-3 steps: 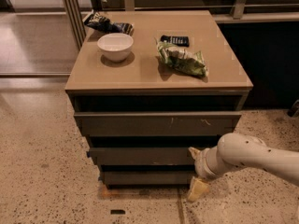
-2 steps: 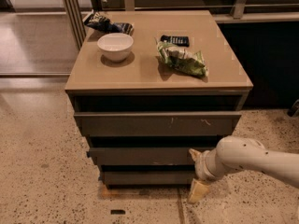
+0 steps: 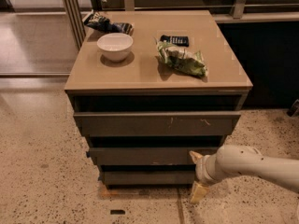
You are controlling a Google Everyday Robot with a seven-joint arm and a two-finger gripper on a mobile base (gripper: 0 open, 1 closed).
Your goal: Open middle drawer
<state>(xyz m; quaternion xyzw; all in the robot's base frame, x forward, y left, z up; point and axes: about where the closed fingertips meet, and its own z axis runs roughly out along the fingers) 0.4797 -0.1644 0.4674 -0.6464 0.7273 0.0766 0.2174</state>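
Note:
The middle drawer [image 3: 154, 156] is a long dark grey-brown front, second from the top of the cabinet, with a faint pale scuff on its lower edge. My gripper [image 3: 196, 174] is at the cabinet's lower right, by the right end of that front. Its two pale fingers are spread apart, one above the other. The upper fingertip [image 3: 195, 156] is at the middle drawer's right end. The lower fingertip [image 3: 198, 193] hangs near the floor, beside the bottom drawer [image 3: 147, 177]. Nothing is held.
The top drawer front [image 3: 159, 123] bears white scratch marks. On the tan cabinet top [image 3: 140, 71] are a white bowl [image 3: 115, 45], a green snack bag [image 3: 183, 59], a dark packet [image 3: 174, 40] and another bag [image 3: 106, 23]. Speckled floor lies around; a dark wall is right.
My arm has edged down toward the cabinet's lower right. The drawers have not visibly moved.

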